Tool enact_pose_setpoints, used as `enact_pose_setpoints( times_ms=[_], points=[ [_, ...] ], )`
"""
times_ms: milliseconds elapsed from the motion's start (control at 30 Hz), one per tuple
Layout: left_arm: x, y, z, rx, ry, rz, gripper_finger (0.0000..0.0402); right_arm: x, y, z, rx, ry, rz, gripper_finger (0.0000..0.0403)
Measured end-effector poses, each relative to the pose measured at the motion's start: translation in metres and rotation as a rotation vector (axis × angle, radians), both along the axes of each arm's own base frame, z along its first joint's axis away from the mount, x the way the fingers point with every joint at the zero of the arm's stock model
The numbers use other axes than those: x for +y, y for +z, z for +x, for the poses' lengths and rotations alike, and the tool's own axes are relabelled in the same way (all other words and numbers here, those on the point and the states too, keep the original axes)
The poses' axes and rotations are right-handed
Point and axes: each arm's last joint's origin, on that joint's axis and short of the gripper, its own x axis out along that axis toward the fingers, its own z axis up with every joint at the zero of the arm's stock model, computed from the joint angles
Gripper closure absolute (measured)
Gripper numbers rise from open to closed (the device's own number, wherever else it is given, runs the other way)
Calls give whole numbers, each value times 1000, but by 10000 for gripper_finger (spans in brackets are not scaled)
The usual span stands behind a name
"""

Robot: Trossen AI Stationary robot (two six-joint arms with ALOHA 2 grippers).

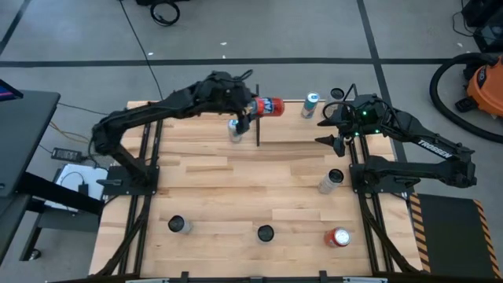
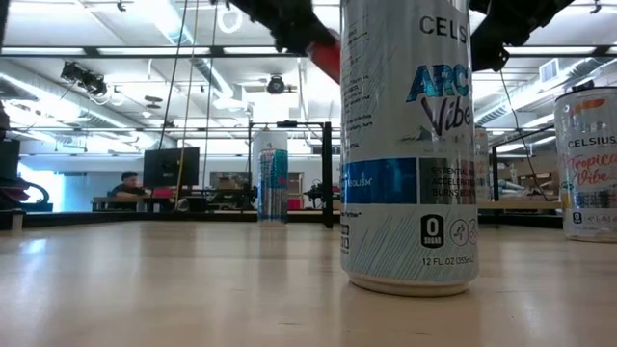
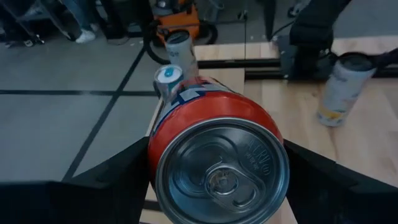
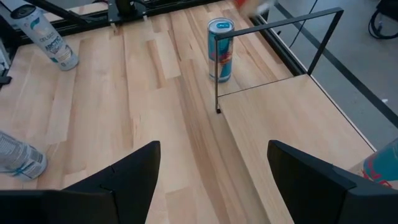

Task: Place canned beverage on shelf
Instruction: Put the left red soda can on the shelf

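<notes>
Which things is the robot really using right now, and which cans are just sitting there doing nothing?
Using now:
- red can, lying sideways, gripped by the left gripper
- shelf, pale panel with black rods

Just sitting:
- blue can standing by the shelf's post
- white can near the right arm
- red-topped can at the table's near edge
- right gripper, open, waiting, holding nothing

Left pincer [image 1: 253, 107] grips red can [image 1: 269, 106] (sideways).

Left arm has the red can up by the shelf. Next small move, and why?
Probably lower it onto the shelf and only then open. The left gripper holds the red can on its side in the air above the shelf's panel, while the right gripper waits open nearby. It may need tipping upright first.
</notes>
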Motion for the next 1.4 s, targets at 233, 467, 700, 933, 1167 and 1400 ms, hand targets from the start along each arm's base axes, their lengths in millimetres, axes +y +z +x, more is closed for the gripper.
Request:
enact_pose_setpoints(
  times_ms=[233,467,700,933,1167,1400],
  points=[
    [16,-10,40,75,-73,74,97,0,0,0,0,-1,2,98],
    [24,-19,61,295,-193,158,97,0,0,0,-1,-12,21,98],
    [31,-29,68,392,-250,189,97,0,0,0,-2,-15,25,98],
    [30,-42,73,423,-322,166,97,0,0,0,-8,-27,44,98],
    [30,-60,83,448,-345,132,97,0,0,0,-9,-25,43,98],
    [31,-72,88,467,-334,104,97,0,0,1,-6,-19,38,98]
  ],
)
